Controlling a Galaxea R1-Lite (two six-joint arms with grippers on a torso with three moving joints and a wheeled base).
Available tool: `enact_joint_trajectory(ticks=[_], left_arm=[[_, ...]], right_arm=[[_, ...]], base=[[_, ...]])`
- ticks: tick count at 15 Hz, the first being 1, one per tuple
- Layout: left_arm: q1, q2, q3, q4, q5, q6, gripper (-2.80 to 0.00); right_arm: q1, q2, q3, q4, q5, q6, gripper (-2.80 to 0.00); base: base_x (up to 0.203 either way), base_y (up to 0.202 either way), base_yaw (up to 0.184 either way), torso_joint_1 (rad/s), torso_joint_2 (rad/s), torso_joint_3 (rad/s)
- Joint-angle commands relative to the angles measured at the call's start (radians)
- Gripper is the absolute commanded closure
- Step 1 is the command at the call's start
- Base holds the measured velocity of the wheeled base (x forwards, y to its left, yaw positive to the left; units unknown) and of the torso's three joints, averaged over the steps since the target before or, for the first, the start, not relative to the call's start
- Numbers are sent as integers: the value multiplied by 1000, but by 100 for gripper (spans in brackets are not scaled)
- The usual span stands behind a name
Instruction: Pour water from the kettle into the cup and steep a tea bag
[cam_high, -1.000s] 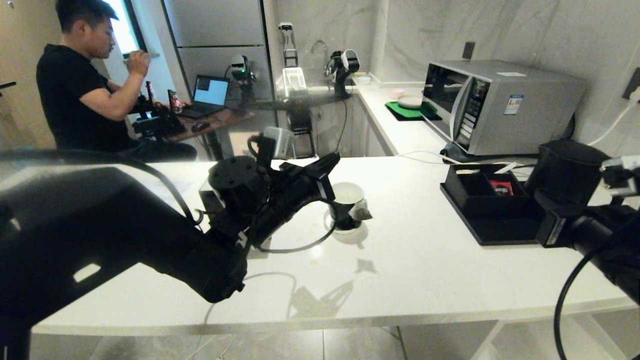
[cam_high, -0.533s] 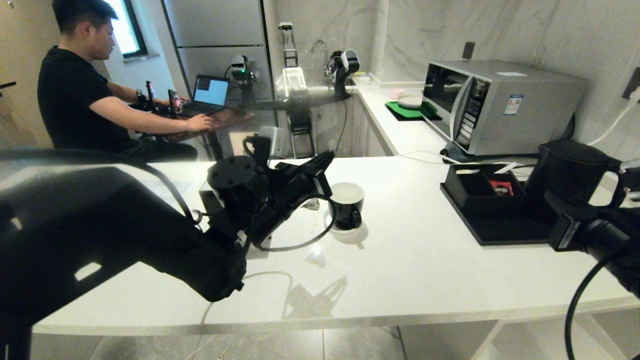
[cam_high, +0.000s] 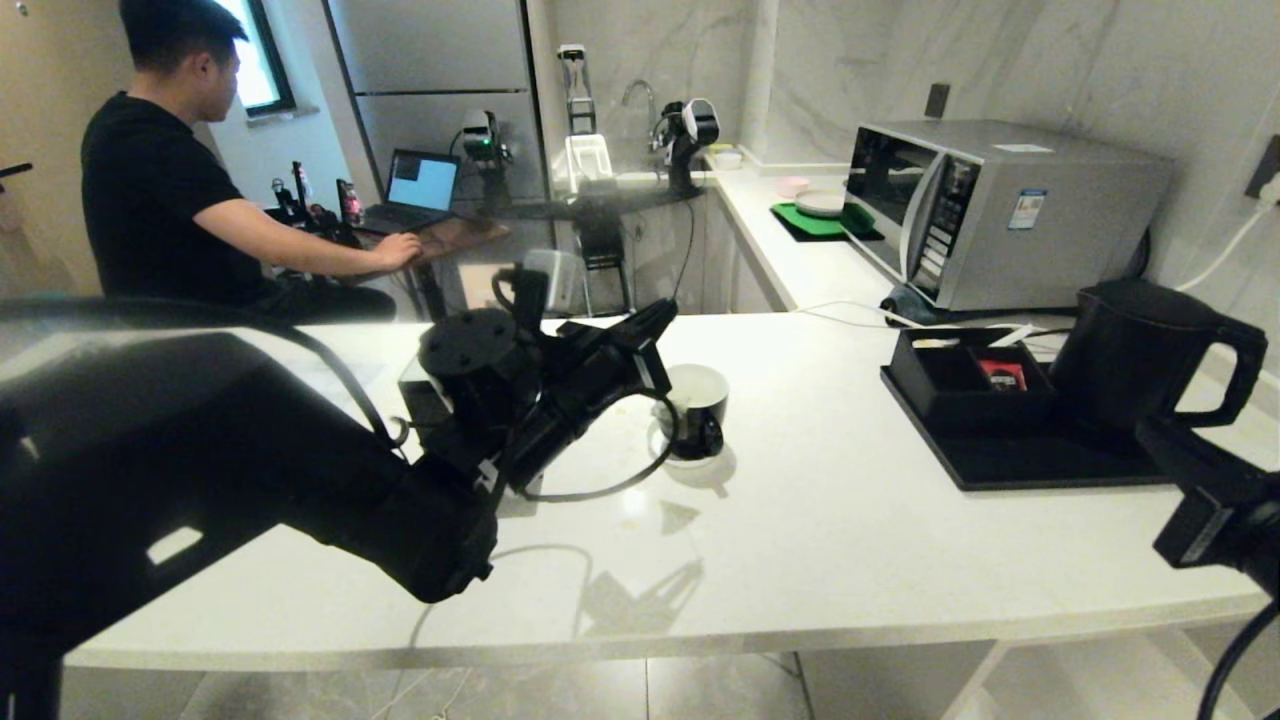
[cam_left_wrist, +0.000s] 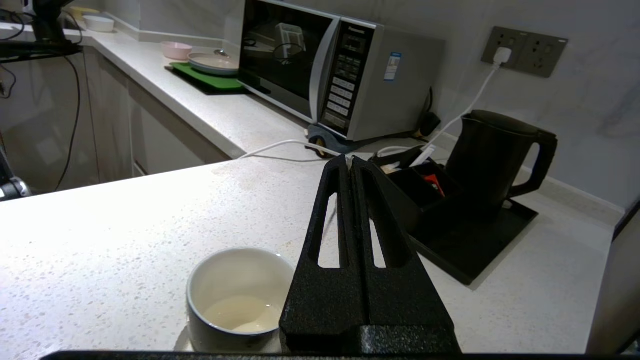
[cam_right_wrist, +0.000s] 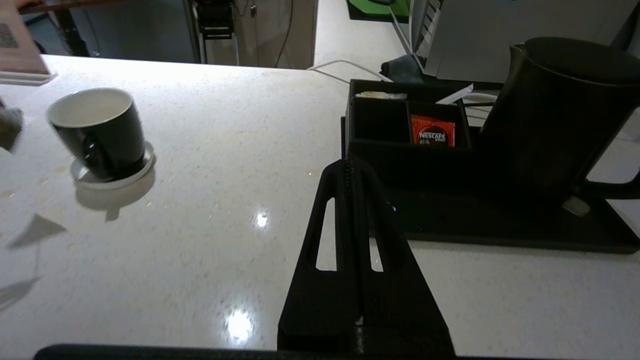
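The black cup (cam_high: 700, 398) stands on a small white coaster mid-counter, with pale liquid (cam_left_wrist: 240, 312) in its white inside. My left gripper (cam_high: 662, 312) hovers just left of and above it. It is shut, with a sliver of white string (cam_left_wrist: 346, 161) pinched at the tips. In the right wrist view a pale blur, the tea bag (cam_right_wrist: 7, 129), hangs left of the cup (cam_right_wrist: 100, 131). The black kettle (cam_high: 1135, 350) stands upright on its tray (cam_high: 1000, 468) at the right. My right gripper (cam_right_wrist: 351, 165) is shut and empty, low before that tray.
A black caddy (cam_high: 960, 385) with a red packet (cam_high: 1003, 375) sits on the tray beside the kettle. Behind stand a microwave (cam_high: 1000, 210) and a white cable (cam_high: 850, 315). A person (cam_high: 170, 190) sits at a desk far left. My right arm (cam_high: 1215, 520) is near the counter's front-right edge.
My right arm has drawn back from the kettle toward the front right, leaving the kettle standing free. The tea bag has swung from the cup's right side to its left. The left arm held still.
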Motion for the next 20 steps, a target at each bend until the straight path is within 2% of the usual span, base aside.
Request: enact_joint_trajectory(ticks=[1,4,12,13,15,16,18,20], left_arm=[[-11,-5,2,-9,0,1,0],[-20,-8,9,-10,7,1,0],[-18,13,2,-9,-5,1,0],[-17,13,2,-9,-5,1,0],[-17,13,2,-9,-5,1,0],[-18,13,2,-10,-5,1,0],[-18,13,1,-9,-5,1,0],[-20,13,1,-10,-5,1,0]], right_arm=[[-1,-136,77,7,5,-1,0],[-1,-301,148,96,2,-7,0],[-52,-898,160,714,-18,-51,0],[-56,-918,161,795,0,-58,0],[-59,-912,161,880,131,-42,0],[-59,-911,161,928,166,-29,0],[-59,-911,161,1072,177,-27,0],[-59,-911,161,1085,182,0,0]], base=[[0,0,0,0,0,0],[0,0,0,0,0,0],[0,0,0,0,0,0],[0,0,0,0,0,0],[0,0,0,0,0,0],[0,0,0,0,0,0],[0,0,0,0,0,0],[0,0,0,0,0,0]])
